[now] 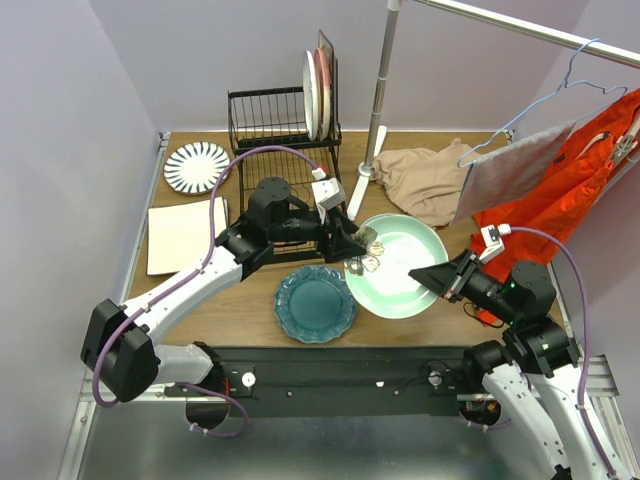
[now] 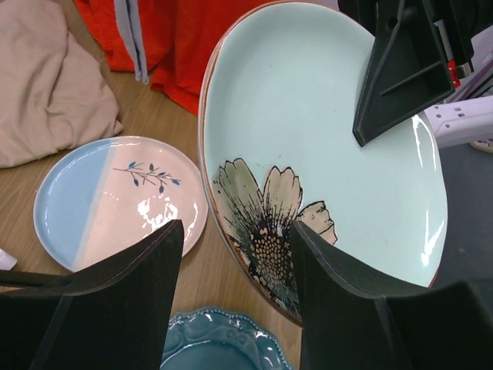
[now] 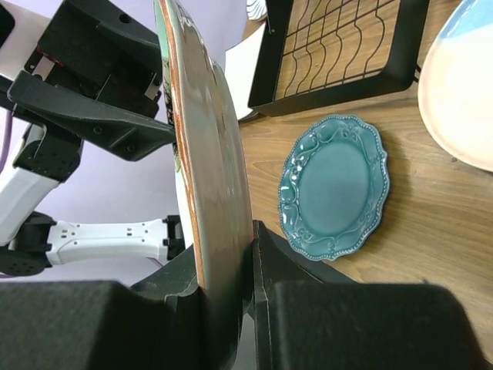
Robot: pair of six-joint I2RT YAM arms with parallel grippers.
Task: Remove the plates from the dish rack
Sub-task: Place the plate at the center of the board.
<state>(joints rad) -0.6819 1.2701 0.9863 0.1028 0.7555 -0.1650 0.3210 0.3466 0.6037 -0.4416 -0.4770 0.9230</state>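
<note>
The black wire dish rack [image 1: 283,128] stands at the back, with plates [image 1: 316,82] upright in its upper basket. My right gripper [image 3: 231,262] is shut on the rim of a pale green floral plate [image 1: 402,268], which it holds tilted above the table. My left gripper [image 2: 235,239] is open, and the plate's opposite rim [image 2: 254,266] lies between its fingers. A scalloped teal plate [image 1: 316,303] lies flat in front. A striped plate [image 1: 196,166] lies at the back left. A blue-and-pink plate [image 2: 115,196] lies under the held one.
A metal clothes-rail pole [image 1: 383,95] rises right of the rack. An orange garment [image 1: 565,195] and a grey cloth [image 1: 510,172] hang from the rail. A beige cloth [image 1: 425,182] is heaped on the table. A cream square sheet [image 1: 185,235] lies at the left.
</note>
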